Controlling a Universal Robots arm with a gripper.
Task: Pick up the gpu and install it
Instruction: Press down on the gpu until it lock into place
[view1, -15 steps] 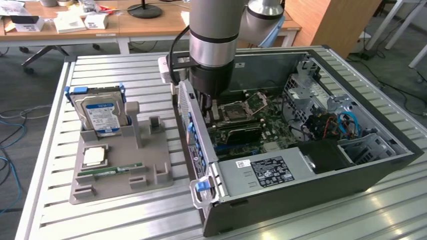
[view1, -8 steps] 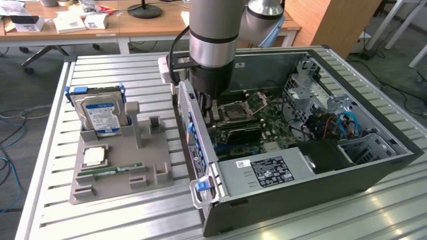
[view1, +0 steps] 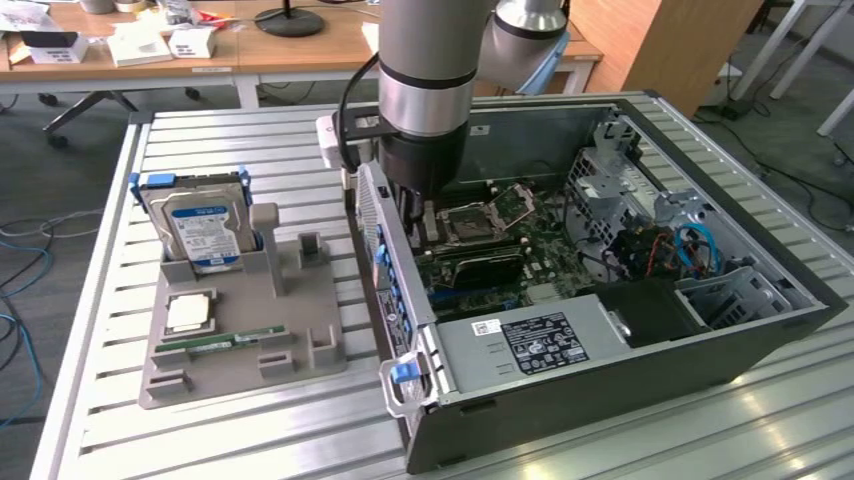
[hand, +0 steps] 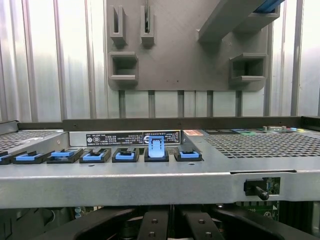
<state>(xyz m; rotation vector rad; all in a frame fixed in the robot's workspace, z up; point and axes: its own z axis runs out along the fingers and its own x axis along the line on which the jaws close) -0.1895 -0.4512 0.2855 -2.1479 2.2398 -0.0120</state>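
At the left of the exterior frame I am seeing the grey holder (view1: 227, 360) carrying a hard drive (view1: 203, 228) upright at its upper end, a processor chip (view1: 188, 313) lying flat below that, and a memory stick (view1: 220, 341) lying in its groove just under the chip. The upright slots (view1: 287, 250) toward the holder's right side are standing vacant, so I am judging the pick-up as done. Moving to the frame's centre, the gripper (view1: 416, 205) is reaching down inside the open case (view1: 601, 400), close against its left wall, and the pincer is clenched. I am taking the thin dark card under it to be the gpu (view1: 411, 222), hanging on edge above the motherboard (view1: 534, 250), though I cannot tell whether it is seated in its slot, so I am counting the install as under way and not finished. In the wrist view the dark fingers (hand: 155, 227) are sitting just behind the case's rear wall with its row of blue latches (hand: 156, 148), one of them flipped up. Further right in the exterior frame, the case is holding the processor socket (view1: 481, 215), a power supply (view1: 527, 340) at lower centre, and blue cables (view1: 697, 250) by the drive cage at the right.
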